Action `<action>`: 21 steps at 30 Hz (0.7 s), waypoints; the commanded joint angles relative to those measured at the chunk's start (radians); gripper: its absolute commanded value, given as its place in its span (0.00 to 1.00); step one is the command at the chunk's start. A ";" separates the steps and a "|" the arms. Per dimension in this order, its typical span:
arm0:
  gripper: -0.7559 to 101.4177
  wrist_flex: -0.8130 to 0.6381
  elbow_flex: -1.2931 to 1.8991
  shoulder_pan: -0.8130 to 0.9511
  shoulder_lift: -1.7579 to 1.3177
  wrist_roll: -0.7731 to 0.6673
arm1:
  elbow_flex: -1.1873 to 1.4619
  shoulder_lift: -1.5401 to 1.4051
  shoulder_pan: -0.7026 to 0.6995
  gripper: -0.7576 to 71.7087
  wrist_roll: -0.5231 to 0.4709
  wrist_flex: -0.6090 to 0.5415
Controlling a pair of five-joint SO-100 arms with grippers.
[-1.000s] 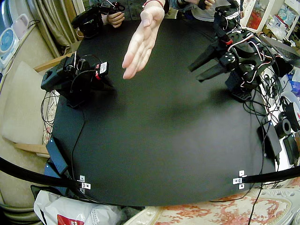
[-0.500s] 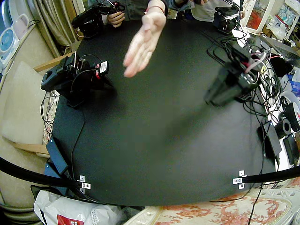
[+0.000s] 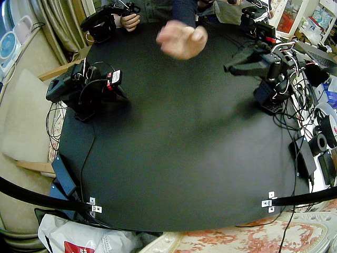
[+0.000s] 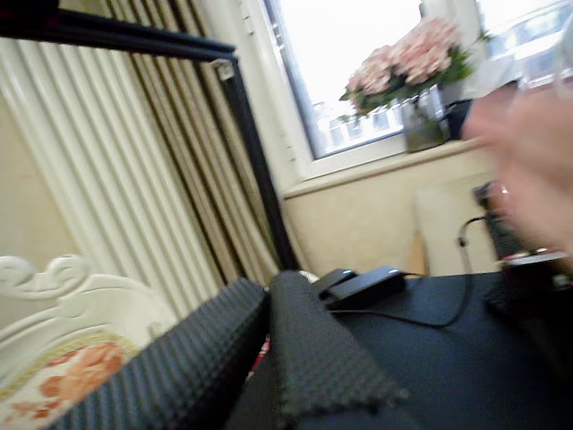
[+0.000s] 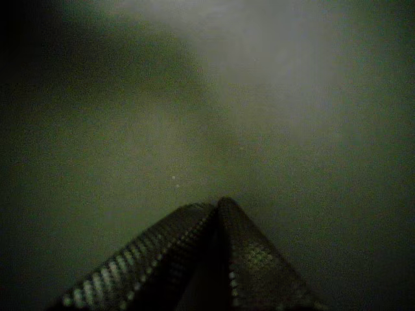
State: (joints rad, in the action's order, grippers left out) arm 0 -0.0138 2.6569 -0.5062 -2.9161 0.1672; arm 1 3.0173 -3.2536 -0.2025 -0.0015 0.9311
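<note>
My left gripper (image 3: 228, 68) hangs above the black mat (image 3: 179, 147) at the far right and points level toward the middle. In a wrist view its textured fingers (image 4: 313, 349) lie together with nothing between them, so the left gripper (image 4: 271, 300) is shut. A person's hand (image 3: 182, 39), blurred and curled, hovers over the mat's far edge, short of that gripper, and appears as a blur (image 4: 528, 170) there too. My right arm (image 3: 79, 87) sits folded, with its gripper (image 3: 121, 94) down by the mat. The right gripper (image 5: 217, 207) is shut and empty in another wrist view.
Cables, adapters and small gear (image 3: 316, 142) crowd the table's right edge. A black power brick (image 3: 63, 176) lies by the left edge. Black bars with metal brackets (image 3: 269, 202) cross both near corners. A window with a vase of pink flowers (image 4: 416, 67) and curtains stand beyond the table.
The person's open palm has drawn back and curled. My left arm dipped toward the mat, then rose again to level, and its spread jaws have shut. The right arm stayed still.
</note>
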 commanded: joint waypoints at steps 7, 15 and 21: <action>0.01 -0.370 -0.040 -0.098 0.121 0.153 | -0.011 -0.020 0.014 0.01 0.029 0.012; 0.05 0.037 -0.865 0.071 0.328 0.058 | -0.011 -0.014 0.029 0.01 0.041 0.015; 0.01 -0.502 -0.483 0.268 0.126 0.209 | -0.011 -0.011 0.031 0.01 0.041 0.014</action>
State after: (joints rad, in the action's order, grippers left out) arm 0 -0.3620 2.0816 -0.2362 -2.7581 0.3605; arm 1 3.0173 -3.2536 -0.1626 0.0291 0.9403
